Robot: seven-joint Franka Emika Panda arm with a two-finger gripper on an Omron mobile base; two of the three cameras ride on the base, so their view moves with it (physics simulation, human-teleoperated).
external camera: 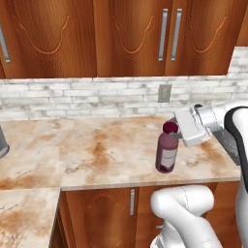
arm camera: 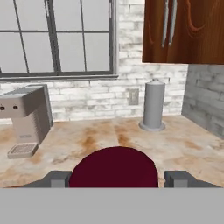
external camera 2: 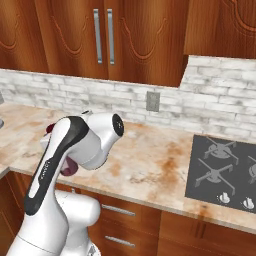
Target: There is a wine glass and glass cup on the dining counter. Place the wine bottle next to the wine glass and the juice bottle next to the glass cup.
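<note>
A dark red juice bottle (external camera: 166,151) with a pale label is held in the air in front of the marble counter's edge. My gripper (external camera: 175,132) reaches in from the right at the height of the bottle's neck. In the hand view its round dark red cap (arm camera: 114,168) sits between my two fingertips (arm camera: 57,179), which press close on either side, so the gripper (arm camera: 118,180) is shut on it. From the right base, my arm hides most of the bottle (external camera 2: 70,168). The wine glass, glass cup and wine bottle are out of view.
A cooktop (external camera 2: 225,170) lies in the counter to the right. Ahead of the hand stand a grey coffee machine (arm camera: 26,116) and a tall grey canister (arm camera: 153,106) by the brick wall. Wooden wall cabinets (external camera: 126,34) hang above.
</note>
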